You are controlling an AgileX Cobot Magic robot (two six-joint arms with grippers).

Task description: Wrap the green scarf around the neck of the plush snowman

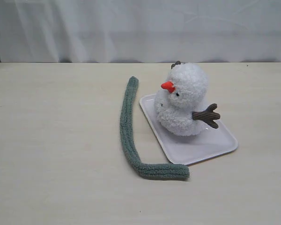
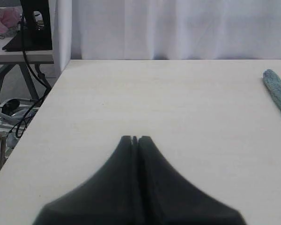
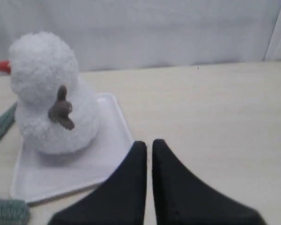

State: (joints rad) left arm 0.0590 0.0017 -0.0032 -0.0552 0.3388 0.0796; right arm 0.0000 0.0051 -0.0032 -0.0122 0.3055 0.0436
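Unstarted: the green scarf (image 1: 130, 136) lies at nine o'clock of the plush snowman (image 1: 185, 101) (neck bare). Left tool (image 2: 135, 138) and right tool (image 3: 149, 145) are pressed together, empty.

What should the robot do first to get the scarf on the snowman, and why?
Probably the left hand should open and reach for the green scarf. That hand is shut and empty, and the scarf lies flat on the table beside the white tray, on that hand's side, not yet around the plush snowman.
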